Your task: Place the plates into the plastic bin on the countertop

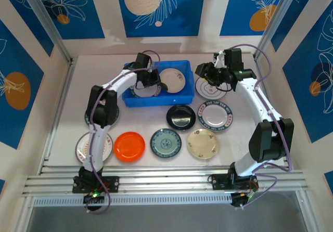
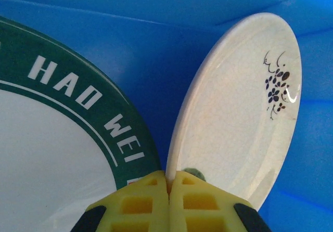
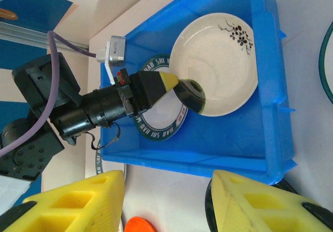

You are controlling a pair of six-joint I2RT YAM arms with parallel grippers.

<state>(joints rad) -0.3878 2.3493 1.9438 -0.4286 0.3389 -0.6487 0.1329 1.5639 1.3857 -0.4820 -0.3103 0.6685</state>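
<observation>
The blue plastic bin (image 1: 183,65) stands at the back of the countertop (image 1: 145,120). Inside it lie a green-rimmed plate (image 2: 57,159) and a cream plate with a dark flower sprig (image 2: 239,123). My left gripper (image 2: 170,177) reaches into the bin (image 3: 208,156) and is shut on the near rim of the cream plate (image 3: 218,55), which is tilted up on that side. In the top view the left gripper (image 1: 152,81) sits between the two plates. My right gripper (image 1: 210,73) hovers right of the bin over a dark-rimmed white plate (image 1: 208,91). The right gripper (image 3: 166,201) is open with nothing between its fingers.
In front of the bin lie a black plate (image 1: 180,116), a patterned-rim plate (image 1: 215,113), a cream plate (image 1: 203,142), a teal plate (image 1: 165,142), an orange plate (image 1: 129,145) and a white plate with orange design (image 1: 83,147) partly under the left arm. Metal rails (image 1: 166,182) frame the near edge.
</observation>
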